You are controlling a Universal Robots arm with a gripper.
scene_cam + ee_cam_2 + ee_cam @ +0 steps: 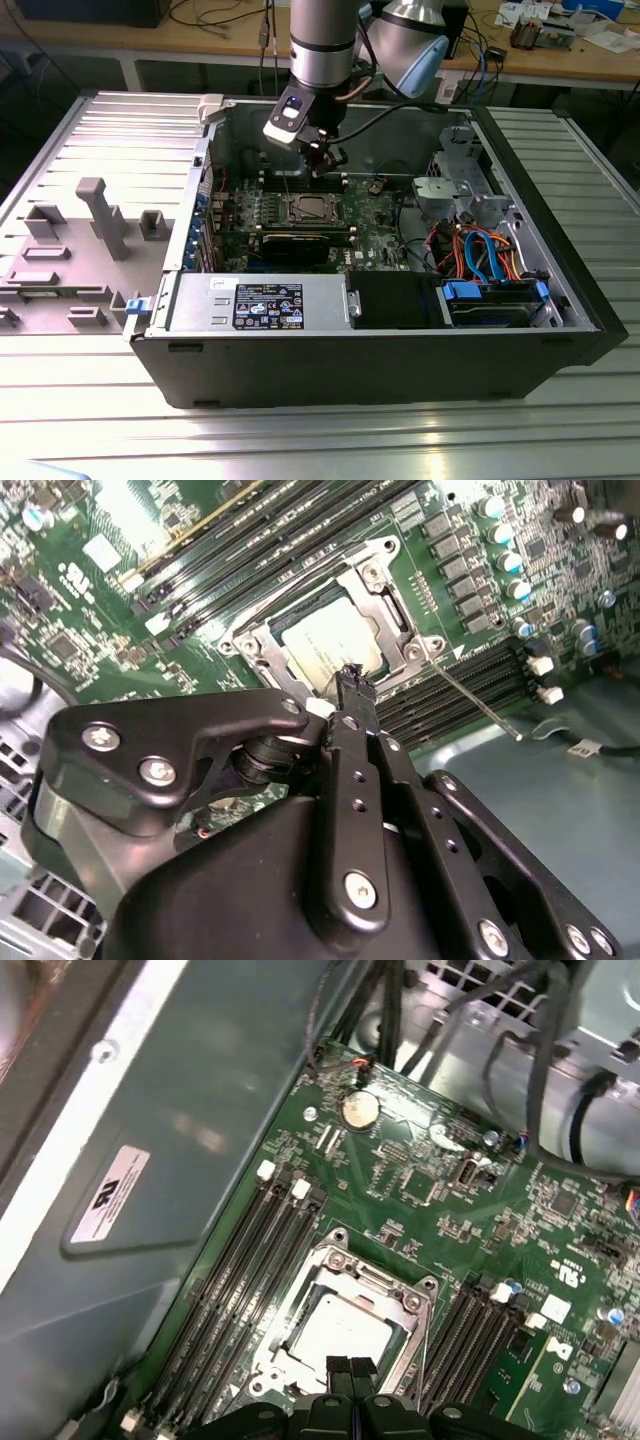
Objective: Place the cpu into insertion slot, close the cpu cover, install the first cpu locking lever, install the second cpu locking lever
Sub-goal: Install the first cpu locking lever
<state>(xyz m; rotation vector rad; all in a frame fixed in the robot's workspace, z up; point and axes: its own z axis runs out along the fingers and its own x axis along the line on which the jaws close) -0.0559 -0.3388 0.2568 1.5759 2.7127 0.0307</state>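
Observation:
The cpu (335,1332) (328,643), a silver-grey square, lies in the insertion slot (308,208) on the green motherboard. The cpu cover (372,1282) (392,598) lies flat around it, the chip showing through its window. From one socket corner a thin wire locking lever (472,698) (425,1345) angles out over the black memory slots. My gripper (351,1369) (352,676) (322,160) hangs just above the socket's edge. Its fingers are shut together with nothing between them.
The motherboard sits deep in an open computer case (380,350) with tall walls. Black memory slots (240,1260) flank the socket on both sides. Orange and blue cables (480,255) and a drive cage (460,160) fill the exterior view's right. A grey fixture plate (80,240) lies outside the case.

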